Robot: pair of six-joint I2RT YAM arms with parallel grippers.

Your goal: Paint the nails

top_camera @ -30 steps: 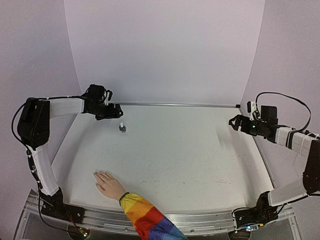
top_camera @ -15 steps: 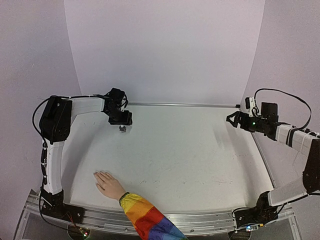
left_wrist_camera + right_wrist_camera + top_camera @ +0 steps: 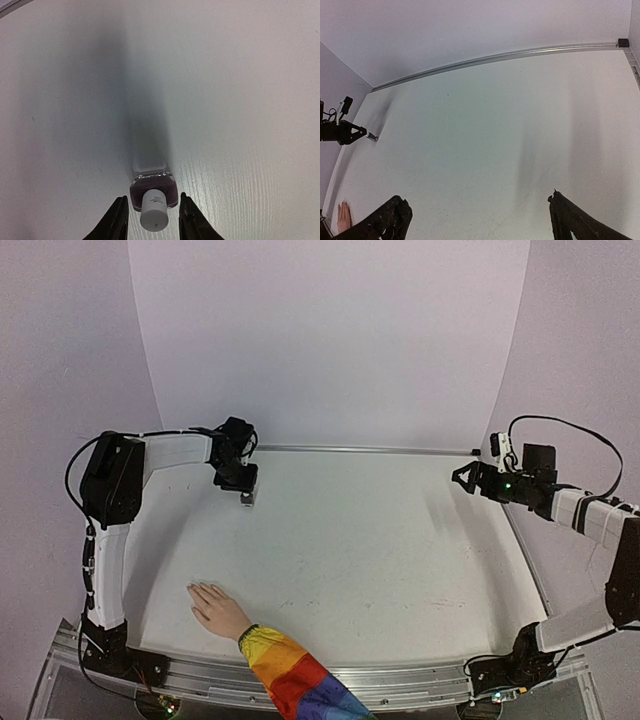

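A pale beige hand (image 3: 215, 608) in a rainbow-striped sleeve (image 3: 290, 670) lies flat near the table's front left. Its nails (image 3: 196, 589) are too small to tell their colour. At the back left stands a small dark bottle (image 3: 154, 192) with a white cap. My left gripper (image 3: 152, 200) straddles it, with a black finger on each side and only thin gaps to the glass. From above, this gripper (image 3: 243, 485) hangs right over the bottle (image 3: 246, 498). My right gripper (image 3: 477, 197) is wide open and holds nothing. It hovers at the far right (image 3: 462, 480), well away from the hand.
A metal rail (image 3: 360, 450) runs along the table's back edge, with a small black block (image 3: 621, 43) at its right end. Lilac walls close in the back and both sides. The right wrist view also catches the hand (image 3: 343, 216) at its lower left corner.
My left arm has swung right from beside the bottle to over it. The right gripper has shifted slightly. The hand has stayed still.
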